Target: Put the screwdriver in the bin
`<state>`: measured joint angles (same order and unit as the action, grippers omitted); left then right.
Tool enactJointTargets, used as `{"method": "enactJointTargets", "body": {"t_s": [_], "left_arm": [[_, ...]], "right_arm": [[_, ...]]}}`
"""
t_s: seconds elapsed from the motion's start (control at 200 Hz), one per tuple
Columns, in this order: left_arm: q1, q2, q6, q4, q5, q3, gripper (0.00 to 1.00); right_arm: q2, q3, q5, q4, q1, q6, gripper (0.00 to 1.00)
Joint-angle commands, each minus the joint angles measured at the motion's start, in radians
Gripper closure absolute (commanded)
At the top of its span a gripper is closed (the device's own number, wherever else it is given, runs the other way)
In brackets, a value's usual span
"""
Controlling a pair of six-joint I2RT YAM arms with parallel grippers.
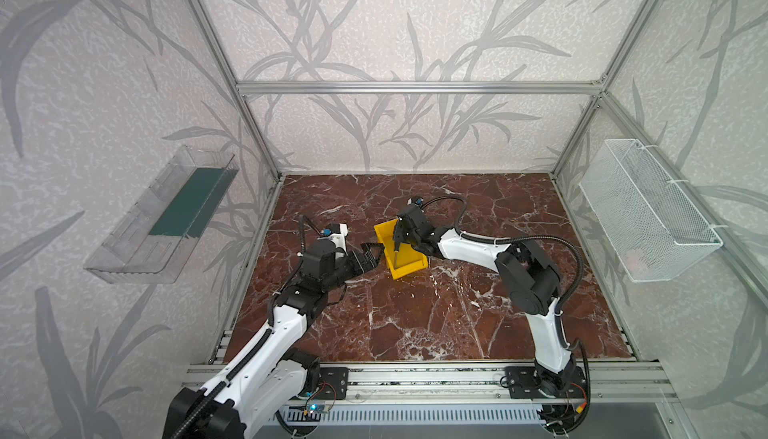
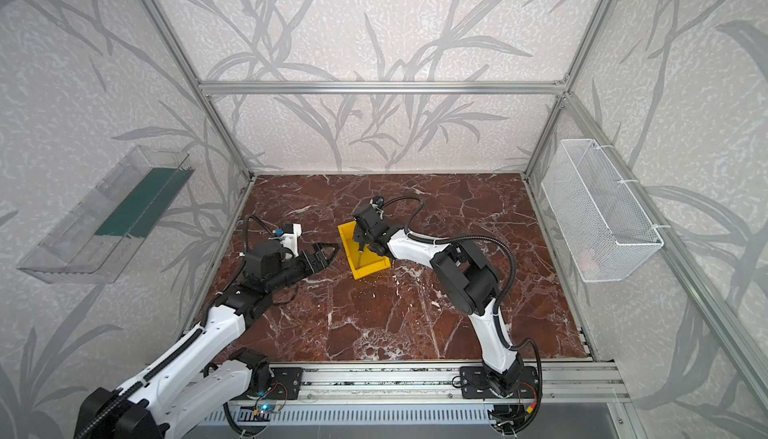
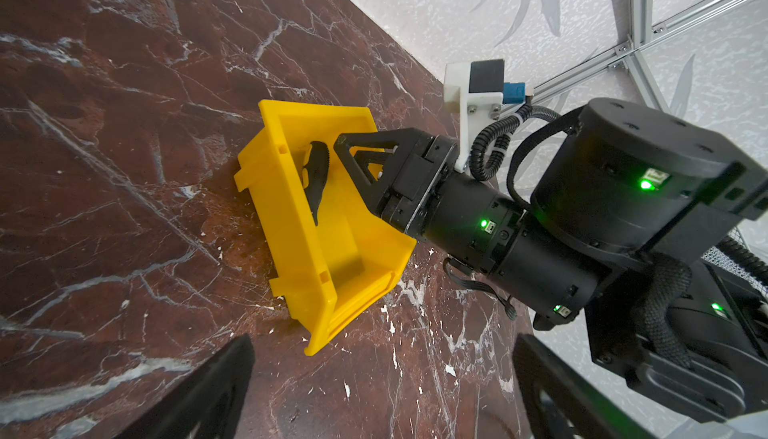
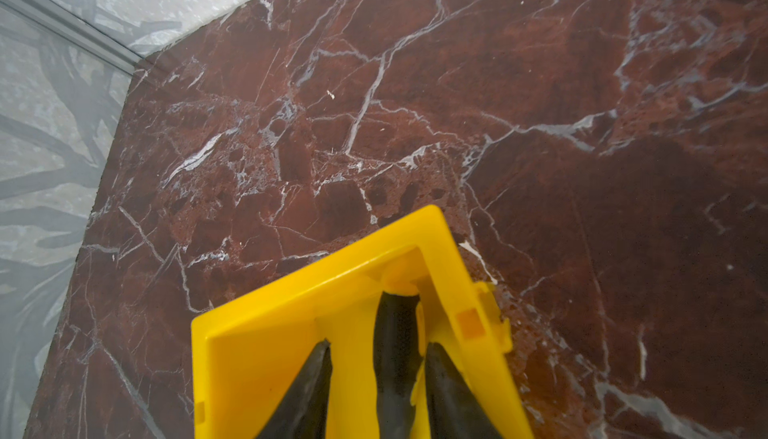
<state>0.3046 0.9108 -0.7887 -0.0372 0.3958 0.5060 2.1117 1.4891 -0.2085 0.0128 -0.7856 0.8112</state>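
1. Currently the yellow bin (image 1: 381, 236) is standing on the red-brown marble table (image 1: 415, 312), with its tall back end pointing away from the arm bases and its low front lip pointing toward them.
2. The screwdriver (image 3: 316, 171) is lying inside the bin. Its black handle is sitting toward the bin's tall back end, close to the long wall on the left arm's side. In both top views its thin silver shaft (image 2: 357, 259) is pointing toward the bin's low lip.
3. Whether the screwdriver is lying flat on the bin's floor or leaning on the wall, I cannot tell.
4. The right gripper (image 4: 379, 345) is reaching down into the bin from above. Its fingers (image 4: 307, 391) are standing apart. The handle is running between them, close against one finger, and yellow plastic is showing in a clear gap before the other. Nothing is being clamped.
5. The left gripper (image 1: 376, 255) is hovering low, just beside the bin's long wall on the left arm's side. Its fingers are spread wide and holding nothing. Whether a fingertip is touching the bin, I cannot tell.
6. The clear tray (image 1: 166, 216) and the white wire basket (image 1: 648, 212) are hanging on opposite side walls, both well apart from the bin.
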Motion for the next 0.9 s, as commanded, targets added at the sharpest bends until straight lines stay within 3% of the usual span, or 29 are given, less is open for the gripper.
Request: {"method": "enactJointTargets", "body": {"t_s": [0.0,0.5,0.635,0.895], "left_arm": [[-0.005,-0.019,-0.004,-0.002,0.012,-0.012,0.01],[-0.007,-0.052,-0.012,0.034,-0.009,-0.017,0.01],[-0.007,-0.058,0.004,0.061,-0.044,0.008,0.01],[-0.026,-0.069,0.052,0.090,-0.223,0.061,0.01]], "right_arm": [[0.013,0.008,-0.004,0.026,-0.009,-0.004,0.57],[-0.087,-0.020,0.013,0.023,-0.009,-0.035,0.53],[-0.155,-0.054,0.024,0.001,-0.009,-0.076,0.42],[-0.399,-0.283,-0.145,-0.134,0.008,-0.269,0.14]]}}
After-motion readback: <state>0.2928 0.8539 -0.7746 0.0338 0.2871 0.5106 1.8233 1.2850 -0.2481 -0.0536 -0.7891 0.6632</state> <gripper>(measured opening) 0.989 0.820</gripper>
